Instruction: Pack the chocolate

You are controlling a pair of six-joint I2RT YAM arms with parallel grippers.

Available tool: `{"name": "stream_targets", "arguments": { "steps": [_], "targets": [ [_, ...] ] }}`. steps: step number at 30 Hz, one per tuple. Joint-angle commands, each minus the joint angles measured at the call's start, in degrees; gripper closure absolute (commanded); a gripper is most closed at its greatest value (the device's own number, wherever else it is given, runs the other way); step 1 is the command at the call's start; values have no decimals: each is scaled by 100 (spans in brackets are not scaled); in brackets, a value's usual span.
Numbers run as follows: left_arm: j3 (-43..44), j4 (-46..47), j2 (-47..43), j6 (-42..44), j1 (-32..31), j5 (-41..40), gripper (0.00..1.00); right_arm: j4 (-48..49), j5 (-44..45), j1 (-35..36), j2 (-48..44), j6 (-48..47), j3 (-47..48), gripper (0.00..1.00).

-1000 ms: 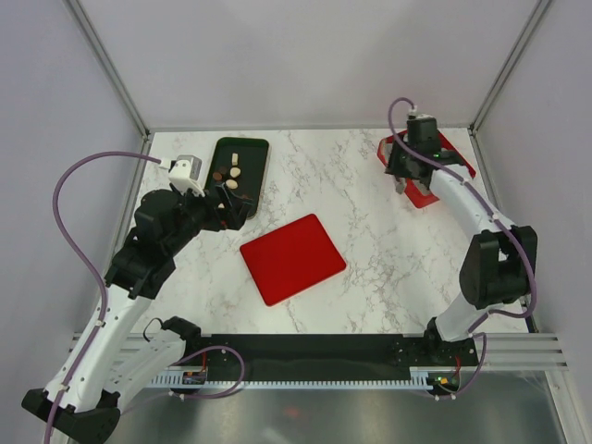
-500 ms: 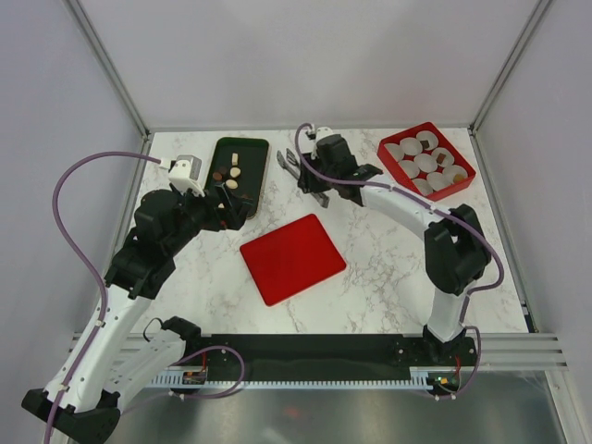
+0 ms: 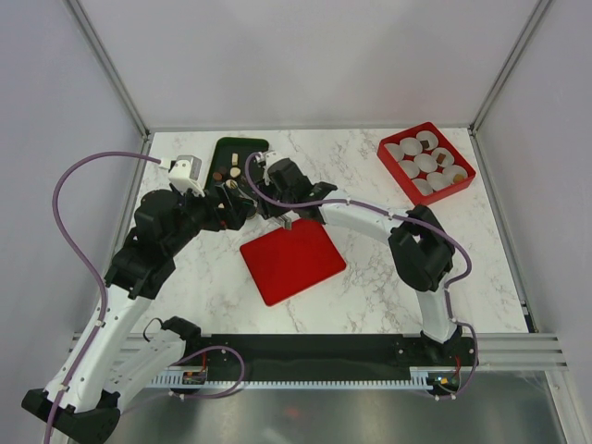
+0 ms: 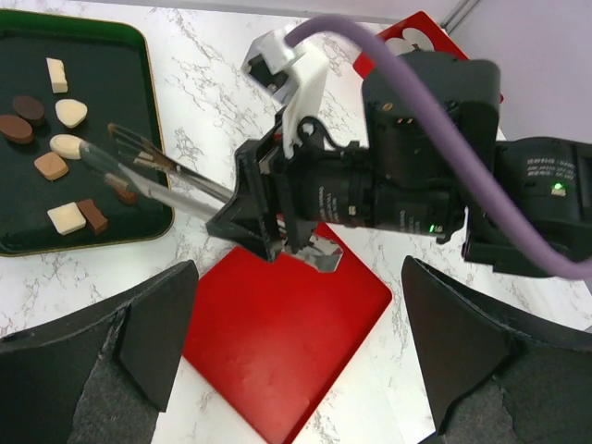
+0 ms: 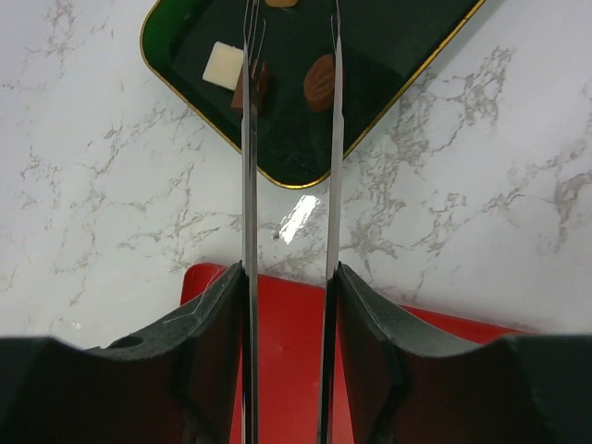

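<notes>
— Pinching the tongs point(image 5: 248, 139) in the right gripper point(image 5: 289, 305); spread wide and holding nothing at the left gripper point(image 4: 301, 319). Which step?

— Reaching for the chocolate point(image 5: 319, 81) on the green tray point(image 5: 407, 55), tong tips parted just above. Next, probably: lower, straddle one piece, squeeze gently, lift, then carry towards the paper cups point(image 3: 412, 146).

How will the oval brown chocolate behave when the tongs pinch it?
Oval brown chocolate looks ridged but domed, so thin tongs tips may slip off it. Small, so probably light; a nudge would likely slide it across the glossy tray. Hard pinching might mark it.
</notes>
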Motion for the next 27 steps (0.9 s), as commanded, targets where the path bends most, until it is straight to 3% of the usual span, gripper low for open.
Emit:
{"name": "stream_targets", "arguments": {
  "steps": [1,15,27],
  "targets": [
    [3,262,-55,-83,39,-28,0,206,306,120,128,-75,307,50],
    [2,262,-72,-83,30,-28,0,-146,834,358,453,-304,526,47],
    [11,262,-81,-83,39,-28,0,-480,737,402,682,-198,632,47]
  ]
}}
